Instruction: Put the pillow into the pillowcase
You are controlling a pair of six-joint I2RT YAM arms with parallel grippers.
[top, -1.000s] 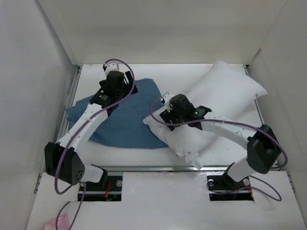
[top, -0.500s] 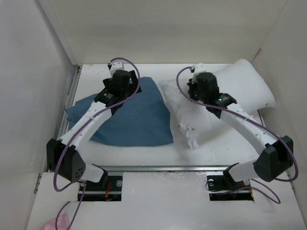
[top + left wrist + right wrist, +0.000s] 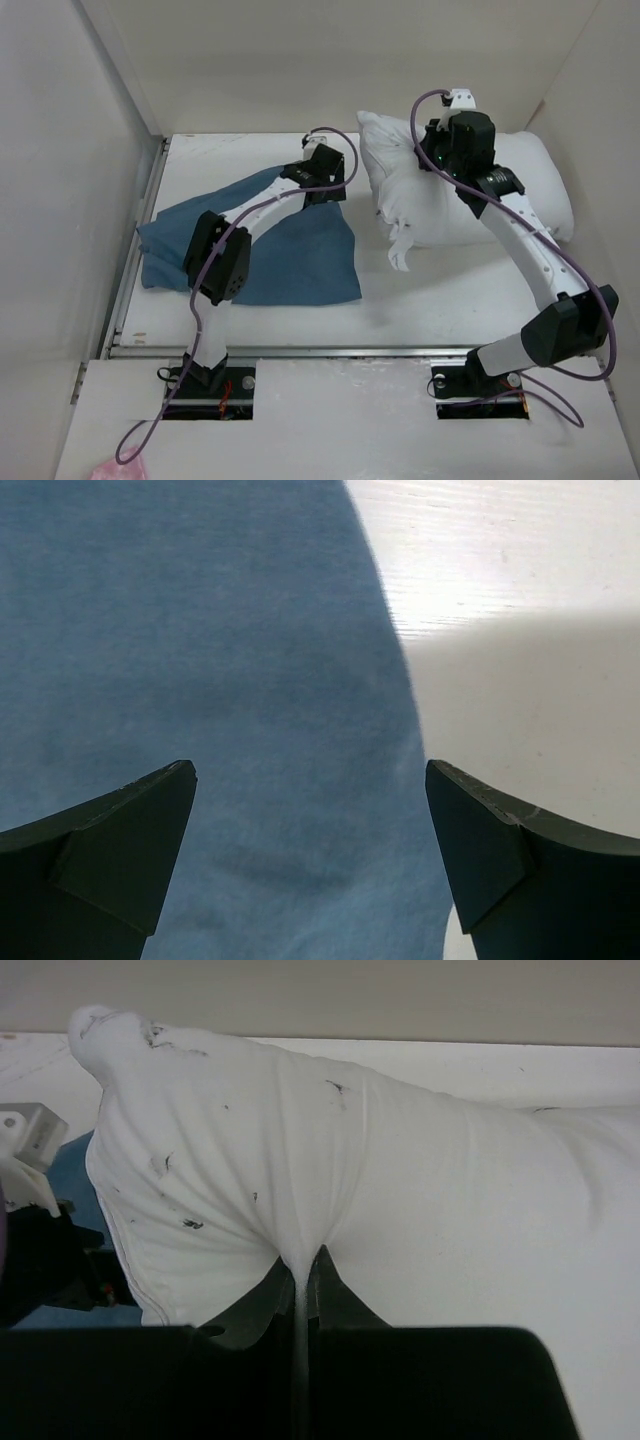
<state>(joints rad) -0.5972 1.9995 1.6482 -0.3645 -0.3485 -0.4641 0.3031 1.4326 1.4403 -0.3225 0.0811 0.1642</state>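
The white pillow point(image 3: 420, 190) lies at the back right of the table, its left end lifted. My right gripper point(image 3: 432, 160) is shut on a pinch of the pillow's cover point(image 3: 303, 1260), which fans out in folds above the jaws. A small white tag point(image 3: 400, 262) hangs from the pillow's near seam. The blue pillowcase point(image 3: 280, 255) lies flat and wrinkled on the left half of the table. My left gripper point(image 3: 335, 195) hovers open over the pillowcase's right edge point(image 3: 395, 680), with only cloth and bare table between its fingers point(image 3: 470, 840).
White walls close in the table point(image 3: 470, 300) on the left, back and right. A metal rail point(image 3: 330, 350) runs along the near edge. The left arm's purple cable point(image 3: 200, 330) loops over the pillowcase.
My right gripper closed on the pillow and dragged it back and to the right, raising its left end. My left arm swung right, from the pillowcase's back-left part to its right edge.
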